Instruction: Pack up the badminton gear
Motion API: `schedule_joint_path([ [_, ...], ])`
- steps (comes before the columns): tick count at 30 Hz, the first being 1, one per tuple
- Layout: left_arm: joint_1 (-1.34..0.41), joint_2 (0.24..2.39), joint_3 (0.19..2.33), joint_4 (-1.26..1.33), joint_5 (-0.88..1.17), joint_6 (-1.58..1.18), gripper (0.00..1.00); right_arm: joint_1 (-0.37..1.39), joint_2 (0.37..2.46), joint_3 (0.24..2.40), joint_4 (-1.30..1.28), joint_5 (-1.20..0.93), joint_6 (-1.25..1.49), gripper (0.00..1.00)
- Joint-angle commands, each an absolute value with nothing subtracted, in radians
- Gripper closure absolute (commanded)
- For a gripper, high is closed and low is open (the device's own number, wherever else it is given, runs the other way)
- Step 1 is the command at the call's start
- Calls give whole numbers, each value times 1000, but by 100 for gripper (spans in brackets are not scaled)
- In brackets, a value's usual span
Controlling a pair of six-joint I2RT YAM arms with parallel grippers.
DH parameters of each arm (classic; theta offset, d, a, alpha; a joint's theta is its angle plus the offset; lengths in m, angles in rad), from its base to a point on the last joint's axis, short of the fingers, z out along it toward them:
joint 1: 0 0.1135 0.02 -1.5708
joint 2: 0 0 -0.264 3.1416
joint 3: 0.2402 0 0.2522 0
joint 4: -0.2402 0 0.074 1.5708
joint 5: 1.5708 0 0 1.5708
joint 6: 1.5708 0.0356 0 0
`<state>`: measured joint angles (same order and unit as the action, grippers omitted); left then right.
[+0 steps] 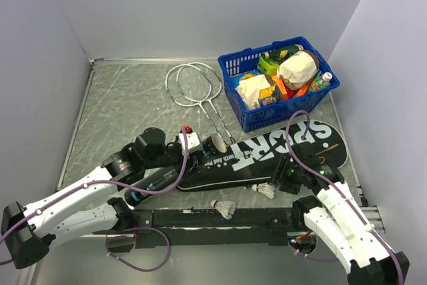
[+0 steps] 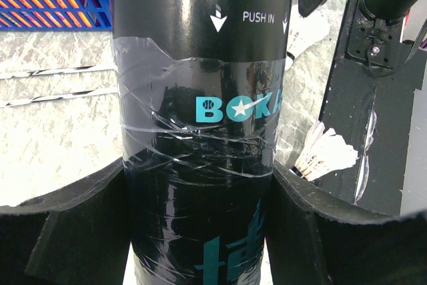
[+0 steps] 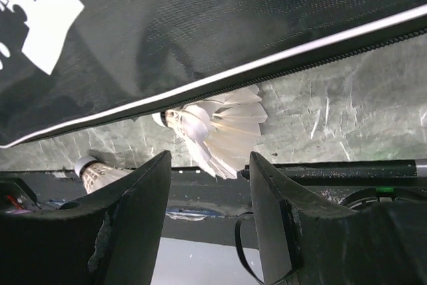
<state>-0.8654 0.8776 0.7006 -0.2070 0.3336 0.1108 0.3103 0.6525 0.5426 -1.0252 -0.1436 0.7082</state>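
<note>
**Occlusions and cut-offs**

Left wrist view: tube (image 2: 200, 131) runs off top and bottom edges; its teal lettering wraps out of sight. Right wrist view: bag (image 3: 200, 25) edge partly covers the cork of one shuttlecock (image 3: 220, 128); second shuttlecock (image 3: 97, 173) half behind left pincer.

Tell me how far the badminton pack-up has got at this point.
Nothing looks packed yet. In hand: the left gripper clamps the tube, and the right gripper stands open at one shuttlecock by the edge of the bag. Left: the second shuttlecock lies loose, and both rackets lie on the table outside the bag.
</note>
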Motion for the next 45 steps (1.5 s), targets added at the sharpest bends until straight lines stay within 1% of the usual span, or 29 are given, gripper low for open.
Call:
schedule_joint_path([
  [1,-870,853,721,-176,340,100,99,318,646,500,-987,-169,761,42],
  [9,-870,857,718,-176,341,103,99,321,658,419,-878,-238,781,42],
  [12,-870,861,718,-176,342,103,99,319,658,397,-841,-256,791,45],
  [13,-870,861,718,-176,342,101,99,321,652,393,-833,-258,796,48],
  [15,-870,862,718,-176,342,103,99,321,646,391,-827,-253,799,50],
  [17,-870,865,718,-176,342,103,99,319,635,393,-831,-244,798,57],
  [18,-870,864,718,-178,342,103,99,321,631,394,-834,-238,798,63],
  [20,-870,868,718,-176,344,103,99,321,614,399,-841,-227,796,69],
  [21,-870,870,718,-176,344,103,99,321,609,400,-844,-226,796,74],
  [24,-870,873,718,-178,344,103,99,321,589,413,-857,-227,792,83],
  [26,-870,873,718,-178,342,103,99,322,575,429,-880,-226,787,87],
  [30,-870,873,716,-176,342,103,99,321,540,486,-934,-221,753,100],
  [33,-873,876,715,-170,347,103,99,321,535,554,-971,-253,709,100],
  [39,-880,903,719,-179,370,113,99,319,615,724,-1005,-385,589,100],
  [45,-893,934,723,-189,417,132,99,321,678,923,-1035,-454,474,100],
])
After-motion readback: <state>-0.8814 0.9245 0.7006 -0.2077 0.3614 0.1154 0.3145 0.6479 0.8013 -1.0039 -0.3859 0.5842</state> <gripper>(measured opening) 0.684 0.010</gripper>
